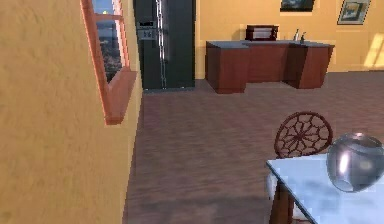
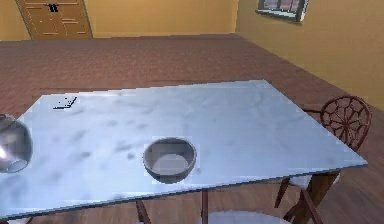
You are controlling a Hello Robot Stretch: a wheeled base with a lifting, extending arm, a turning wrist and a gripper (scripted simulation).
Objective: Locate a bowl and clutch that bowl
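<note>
Bowl [image 2: 169,160], grey and round, stands upright with its hollow facing up on the pale marbled counter [image 2: 250,115], near the edge at the arm side view's bottom and a little left of the middle. Well apart from it, at that view's left edge, sits a shiny rounded vessel [image 2: 12,145]. A small dark flat item [image 2: 65,102] lies near the far left corner. A wooden chair [image 2: 345,120] with a wheel-patterned back stands at the counter's right end. In the forward view a dark fridge [image 1: 165,45] stands against the far wall. The state of the tool cannot be told.
</note>
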